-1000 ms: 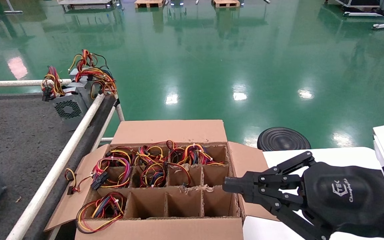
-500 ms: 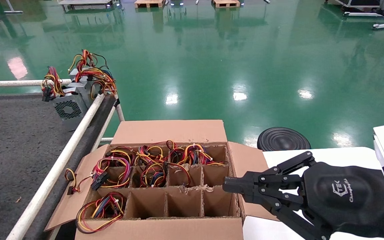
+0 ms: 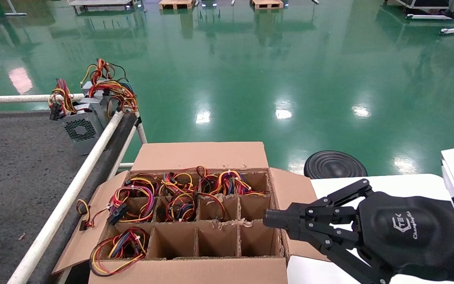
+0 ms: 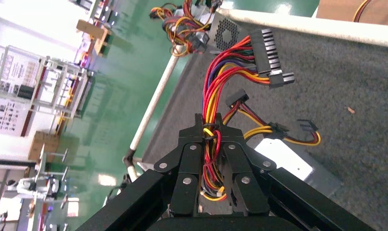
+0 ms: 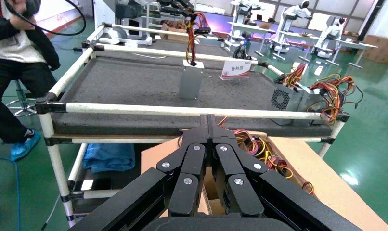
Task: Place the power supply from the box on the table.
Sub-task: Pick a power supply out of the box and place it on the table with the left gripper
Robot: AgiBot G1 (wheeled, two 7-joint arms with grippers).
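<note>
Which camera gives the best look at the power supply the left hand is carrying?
The left wrist view: the left hand grips the power supply by its wires above the table. The right wrist view shows it far off, dangling. The head view misses it.

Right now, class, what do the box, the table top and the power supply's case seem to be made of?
Box: brown corrugated cardboard, matte; divider edges look torn and fibrous.
Table: dark grey, rough speckled mat, perhaps felt or rubber; white tube rails.
Power supply, hanging by its wires from the left gripper: plain silver-grey sheet metal, dull finish.
</note>
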